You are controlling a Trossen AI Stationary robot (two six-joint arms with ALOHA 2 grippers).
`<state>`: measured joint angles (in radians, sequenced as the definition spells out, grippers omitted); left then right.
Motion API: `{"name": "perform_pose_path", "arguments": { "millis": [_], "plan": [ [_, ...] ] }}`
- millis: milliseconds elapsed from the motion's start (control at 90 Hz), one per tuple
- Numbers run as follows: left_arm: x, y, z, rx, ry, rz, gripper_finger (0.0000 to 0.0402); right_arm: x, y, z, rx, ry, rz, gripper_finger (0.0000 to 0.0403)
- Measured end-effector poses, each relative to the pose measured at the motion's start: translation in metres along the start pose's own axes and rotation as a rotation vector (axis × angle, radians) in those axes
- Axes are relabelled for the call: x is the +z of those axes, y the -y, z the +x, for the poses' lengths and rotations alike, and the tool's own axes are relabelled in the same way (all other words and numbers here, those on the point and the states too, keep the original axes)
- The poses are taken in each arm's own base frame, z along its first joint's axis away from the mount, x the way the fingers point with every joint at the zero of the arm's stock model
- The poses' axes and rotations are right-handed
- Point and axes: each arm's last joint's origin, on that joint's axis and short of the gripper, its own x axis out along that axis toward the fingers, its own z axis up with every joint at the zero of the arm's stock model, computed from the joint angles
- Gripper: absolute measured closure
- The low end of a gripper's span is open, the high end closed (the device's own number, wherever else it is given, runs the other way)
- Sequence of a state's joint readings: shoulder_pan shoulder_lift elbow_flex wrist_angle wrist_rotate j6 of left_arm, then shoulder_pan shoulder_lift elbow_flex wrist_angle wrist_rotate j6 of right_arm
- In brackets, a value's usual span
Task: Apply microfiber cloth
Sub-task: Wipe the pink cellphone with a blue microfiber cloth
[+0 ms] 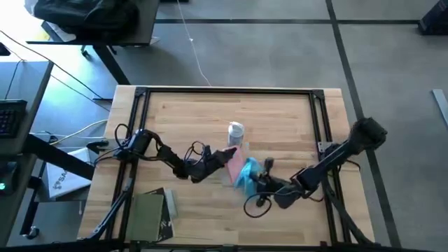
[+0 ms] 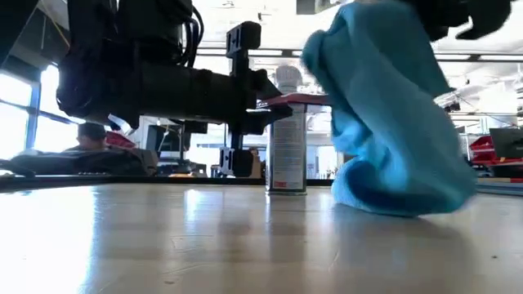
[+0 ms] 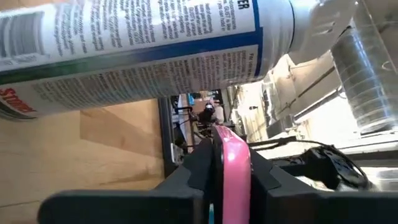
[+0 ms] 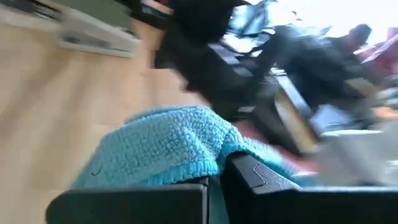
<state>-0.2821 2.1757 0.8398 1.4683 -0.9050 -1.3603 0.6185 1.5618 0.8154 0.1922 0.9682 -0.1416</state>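
Behind cloth (image 2: 392, 114), low view shows bottle (image 2: 287, 139).

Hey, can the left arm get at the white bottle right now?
Probably not as is: the bottle stands near the left gripper with open table between, but that gripper is shut on a pink object.

Nubby, soft microfiber cloth (image 4: 168, 152); smooth, faintly glossy wooden table (image 2: 245, 245); glossy printed-label bottle (image 3: 143, 46).
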Motion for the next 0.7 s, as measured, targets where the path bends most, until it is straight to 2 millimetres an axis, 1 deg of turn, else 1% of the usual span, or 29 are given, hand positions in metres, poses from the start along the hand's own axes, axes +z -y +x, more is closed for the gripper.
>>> {"name": "perform_pose_path", "arguments": {
  "millis": [100,178,256,344,467,578,700],
  "plan": [
    [-0.001,0.0,0.0,-0.003,-0.011,-0.001,0.0376,0.004,0.017,0.003,-0.095,-0.016,-0.049,0.0403],
    [-0.003,0.002,0.001,-0.009,-0.017,-0.006,0.0376,0.003,0.025,0.012,-0.127,-0.034,-0.065,0.0403],
    [-0.005,0.005,0.003,-0.023,-0.045,-0.016,0.0376,-0.002,0.029,0.025,-0.107,-0.06,-0.102,0.0403],
    [-0.008,0.008,0.005,-0.041,-0.086,-0.025,0.0376,-0.008,0.029,0.038,-0.055,-0.078,-0.147,0.0403],
    [-0.01,0.008,0.006,-0.049,-0.125,-0.024,0.0376,-0.012,0.026,0.048,-0.019,-0.074,-0.226,0.0403],
    [-0.01,0.007,0.006,-0.046,-0.147,-0.05,0.0376,-0.012,0.02,0.052,0.018,-0.041,-0.298,0.0403],
    [-0.009,0.006,0.009,-0.052,-0.201,-0.068,0.0376,-0.012,0.01,0.048,0.055,-0.015,-0.364,0.0403]
  ]
}}
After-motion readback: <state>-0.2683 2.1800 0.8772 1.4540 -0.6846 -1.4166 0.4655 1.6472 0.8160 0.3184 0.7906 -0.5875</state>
